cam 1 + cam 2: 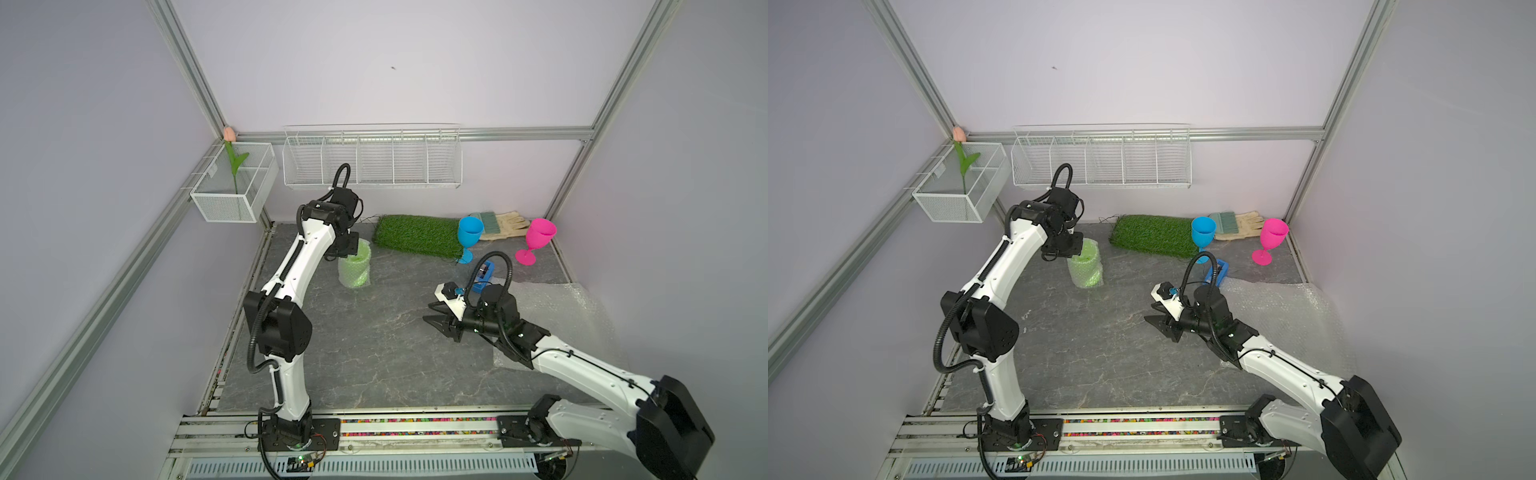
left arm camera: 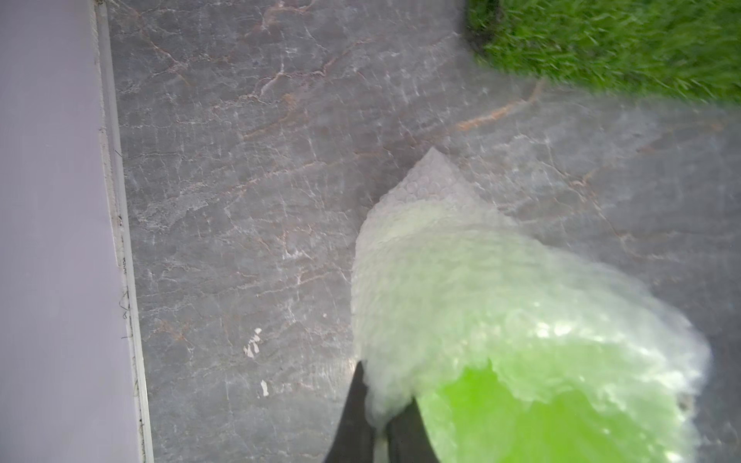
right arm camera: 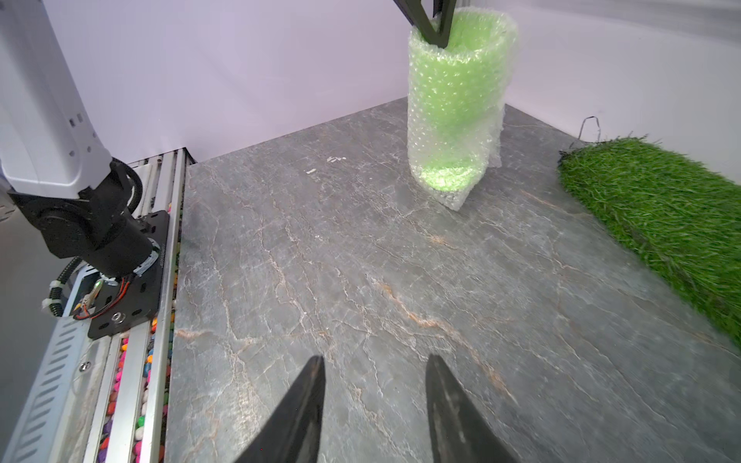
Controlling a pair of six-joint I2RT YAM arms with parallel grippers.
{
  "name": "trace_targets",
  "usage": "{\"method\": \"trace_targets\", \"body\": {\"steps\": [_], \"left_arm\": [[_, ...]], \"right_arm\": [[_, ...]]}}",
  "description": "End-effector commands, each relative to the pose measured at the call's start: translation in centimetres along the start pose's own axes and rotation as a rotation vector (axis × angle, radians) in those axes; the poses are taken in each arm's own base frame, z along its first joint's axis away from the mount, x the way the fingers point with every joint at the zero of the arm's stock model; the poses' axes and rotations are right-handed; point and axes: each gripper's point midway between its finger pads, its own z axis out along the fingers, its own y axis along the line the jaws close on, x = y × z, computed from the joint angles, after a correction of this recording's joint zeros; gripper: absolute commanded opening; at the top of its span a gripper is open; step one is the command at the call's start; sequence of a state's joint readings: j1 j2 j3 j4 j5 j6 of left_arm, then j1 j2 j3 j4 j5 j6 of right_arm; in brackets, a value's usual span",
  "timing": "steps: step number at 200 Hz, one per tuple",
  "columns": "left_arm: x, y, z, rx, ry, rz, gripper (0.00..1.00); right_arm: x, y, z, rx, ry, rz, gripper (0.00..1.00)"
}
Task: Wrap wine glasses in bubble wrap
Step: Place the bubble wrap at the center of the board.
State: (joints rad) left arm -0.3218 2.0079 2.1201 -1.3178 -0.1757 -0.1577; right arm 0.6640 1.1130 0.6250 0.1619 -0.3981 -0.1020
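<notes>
Step in hand: first glass looks wrapped, or nearly so. Green glass (image 1: 354,266) stands upright toward the back wall on the left arm's side of the table (image 1: 374,340). It sits inside a tube of bubble wrap (image 3: 453,100) that rises above its rim and trails a loose corner at the foot. Left gripper (image 2: 377,405) is clamped on the top edge of that wrap, one jaw inside the tube, one outside. Right gripper (image 3: 375,401) hangs over bare table, jaws apart, holding nothing. Blue glass (image 1: 469,235) and pink glass (image 1: 539,239) stand unwrapped at the back right, the blue one just beside the grass mat (image 1: 415,235). Spare sheet (image 1: 557,307) lies flat under the right arm. Next move, as I judge it: release the tube without tipping it, then bring a bare glass onto the spare sheet. Wrap is soft, whitish, pimpled, probably springy and apt to unroll. Glasses are smooth hard plastic with narrow stems and round feet, likely top-heavy. Table is grey, veined, stone-look.
</notes>
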Motion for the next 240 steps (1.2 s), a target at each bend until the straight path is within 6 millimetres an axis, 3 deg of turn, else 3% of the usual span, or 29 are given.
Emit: {"method": "trace_targets", "body": {"steps": [1,30,55,126,152,185,240], "left_arm": [[-1.1,1.8,0.4,-0.002,0.025,0.003,0.04],[-4.0,3.1,1.9,-0.011,-0.008,-0.021,0.04],[-5.1,2.6,3.7,0.029,-0.003,-0.032,0.05],[-3.7,1.9,9.5,0.078,0.114,-0.044,0.14],[-4.6,1.8,8.2,0.092,0.068,-0.046,0.31],[-6.3,2.5,4.9,0.081,-0.03,-0.057,0.48],[-7.2,2.7,0.9,0.106,-0.113,-0.061,0.54]], "right_arm": [[2.0,-0.2,-1.2,0.055,0.131,0.047,0.44],[1.3,-0.1,-2.1,0.075,0.129,0.046,0.44],[1.5,-0.2,-2.3,0.087,0.158,0.053,0.41],[2.1,-0.5,-2.1,0.106,0.198,0.054,0.39],[1.8,-0.5,-2.3,0.111,0.2,0.043,0.39],[1.5,-0.7,-2.4,0.121,0.209,0.033,0.39],[1.0,-1.0,-2.9,0.153,0.212,0.026,0.4]]}}
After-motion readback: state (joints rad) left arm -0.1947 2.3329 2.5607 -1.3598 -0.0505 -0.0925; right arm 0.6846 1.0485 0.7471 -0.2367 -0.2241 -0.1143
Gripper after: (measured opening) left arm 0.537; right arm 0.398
